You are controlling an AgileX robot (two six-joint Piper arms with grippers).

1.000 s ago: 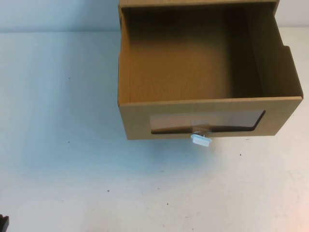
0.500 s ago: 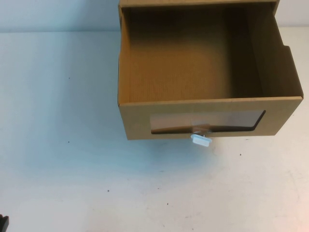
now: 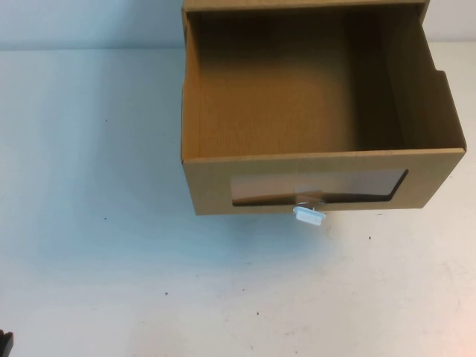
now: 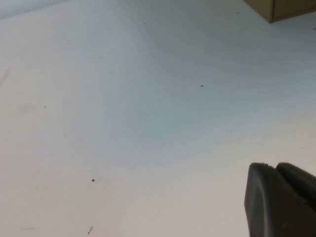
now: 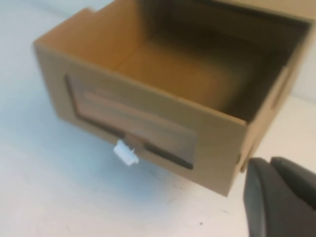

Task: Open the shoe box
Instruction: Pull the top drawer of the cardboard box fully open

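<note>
The brown cardboard shoe box (image 3: 208, 186) stands at the far middle of the table, its drawer pulled out toward me and empty inside. The drawer front has a clear window and a small white handle (image 3: 309, 214). In the right wrist view the box (image 5: 217, 133) and its handle (image 5: 125, 153) lie ahead of my right gripper (image 5: 270, 163), which is shut, holds nothing and hangs apart from the box near its front corner. My left gripper (image 4: 274, 170) is shut over bare table, far from the box, with only a box corner (image 4: 284, 7) in its view.
The white table (image 3: 111, 260) spreads around the box on the left and in front. A dark bit of the left arm (image 3: 4, 343) shows at the near left corner. The outer sleeve of the box (image 3: 305, 4) sits at the far edge.
</note>
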